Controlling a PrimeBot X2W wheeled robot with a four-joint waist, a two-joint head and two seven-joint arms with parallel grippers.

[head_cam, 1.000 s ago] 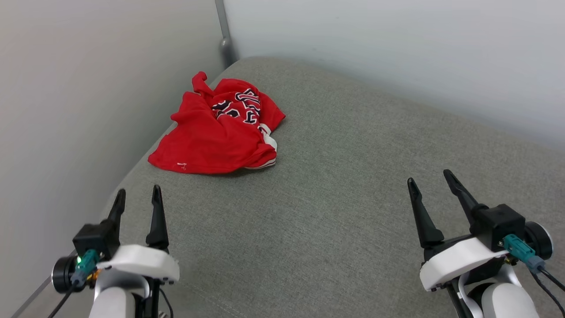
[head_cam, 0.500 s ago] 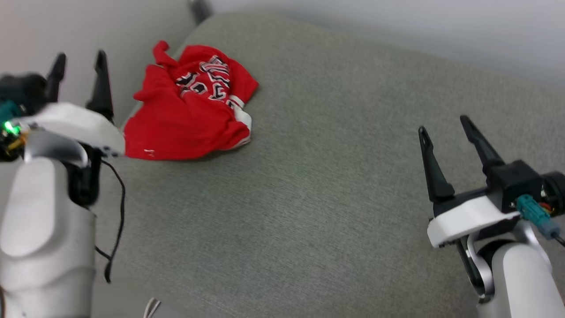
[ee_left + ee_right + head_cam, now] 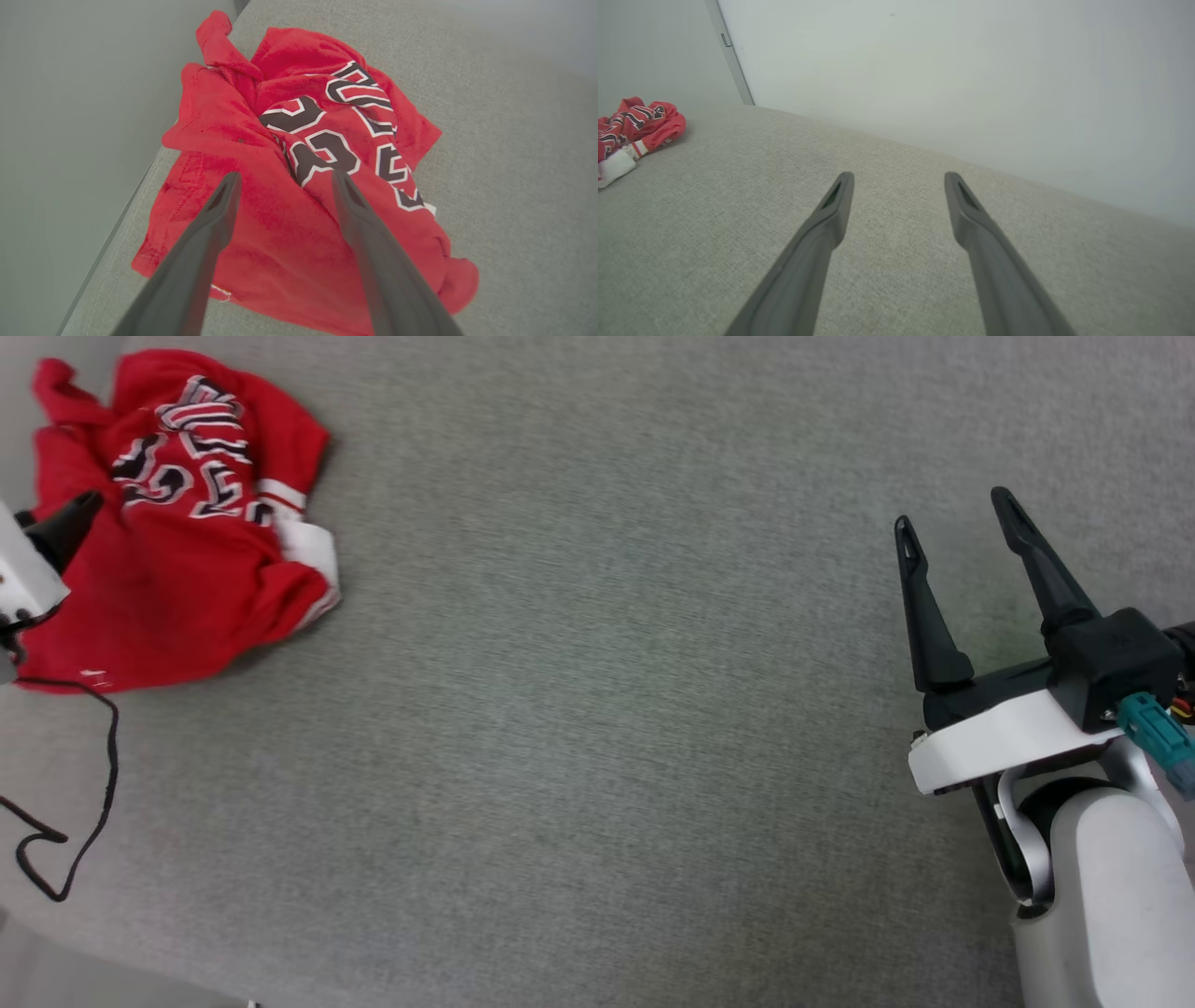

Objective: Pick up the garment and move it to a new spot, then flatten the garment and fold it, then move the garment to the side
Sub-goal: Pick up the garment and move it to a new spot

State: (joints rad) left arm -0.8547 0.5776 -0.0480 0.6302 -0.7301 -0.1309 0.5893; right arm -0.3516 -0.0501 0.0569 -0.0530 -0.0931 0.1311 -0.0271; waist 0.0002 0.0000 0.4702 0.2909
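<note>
Lying crumpled: red jersey-style T-shirt with black, white-outlined lettering, at the left edge of the grey woven upholstered surface, beside a pale wall.

Detail: a white, red-striped sleeve shows on the heap's right side, and a small white hem mark on its near edge. Left gripper hangs over the shirt's near half, its two dark fingers spread apart and empty; contact with the cloth cannot be judged. A thin black cable trails from that arm over the grey surface, just beside the hem. Right gripper sits well apart from the shirt, over bare grey fabric at the right, fingers likewise spread and empty, pointing toward a second pale wall.
</note>
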